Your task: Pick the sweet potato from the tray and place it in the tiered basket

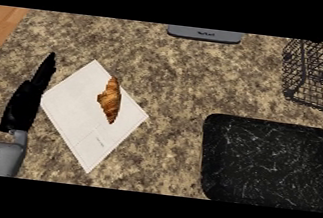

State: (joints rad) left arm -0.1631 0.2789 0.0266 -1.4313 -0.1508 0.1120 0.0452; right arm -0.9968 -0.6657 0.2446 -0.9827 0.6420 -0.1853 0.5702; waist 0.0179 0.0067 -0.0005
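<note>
Speckled granite fills the scene: a counter [183, 73] of mottled brown and grey stone, with a strip of pale wood along its far left edge. At its near right corner lies a black, white-veined, rounded-square tray [270, 163], and nothing shows on it. No sweet potato can be made out for certain; the task's thing cannot be found on the tray or elsewhere on the counter. A black wire tiered basket [318, 73] stands at the far right corner, cut off by the view's edge, with something orange-brown barely visible at its top; what that is cannot be told. Left of centre, a white rectangular sheet [82, 117] lies turned at an angle, carrying a golden-brown croissant [109, 100] near its far right edge. A grey flat object [204, 34] sits at the far edge. The left robot hand [28, 96], black on a grey forearm, rests near the left edge just beside the sheet, fingers straight and apart, holding nothing. A grey part of the right robot arm shows at the right edge, by the basket. Judged from this, whether the pick has been made cannot be told. Open stone between tray and basket leaves room to move.
</note>
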